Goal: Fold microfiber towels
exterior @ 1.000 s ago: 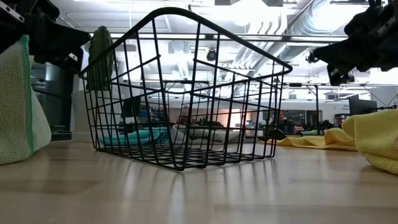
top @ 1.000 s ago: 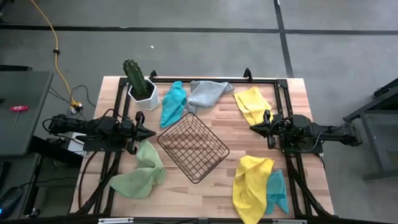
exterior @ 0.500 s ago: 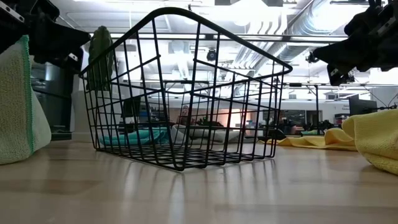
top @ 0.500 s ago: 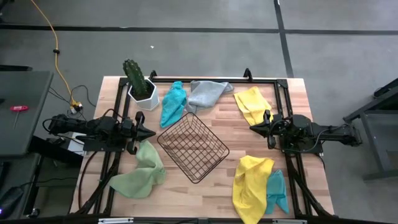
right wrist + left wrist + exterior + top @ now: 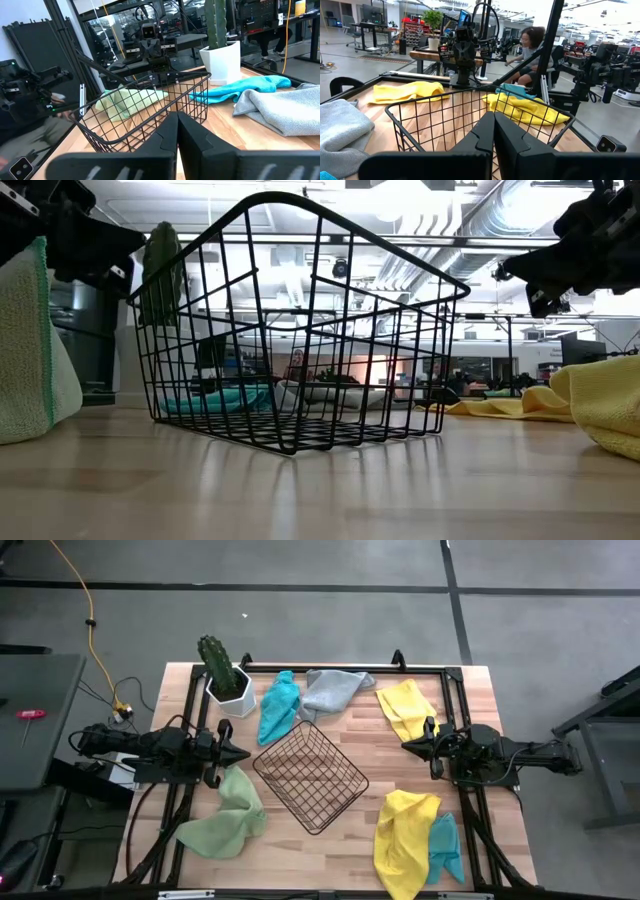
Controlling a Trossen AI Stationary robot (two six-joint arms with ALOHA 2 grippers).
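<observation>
Several microfiber towels lie crumpled on the wooden table. At the far side are a teal one (image 5: 278, 706), a grey one (image 5: 333, 690) and a yellow one (image 5: 406, 708). A light green one (image 5: 225, 815) lies near left. At the near right a yellow one (image 5: 402, 840) lies partly over a teal one (image 5: 447, 845). My left gripper (image 5: 245, 754) hovers shut at the table's left, above the green towel's far end. My right gripper (image 5: 405, 747) hovers shut at the right, between the two yellow towels. Both point level toward the black wire basket (image 5: 310, 776).
The basket stands in the table's middle, between the two grippers. A cactus in a white pot (image 5: 225, 675) stands at the far left corner. A black frame rail (image 5: 420, 668) runs along the far edge. A person (image 5: 532, 50) sits beyond the table's right side.
</observation>
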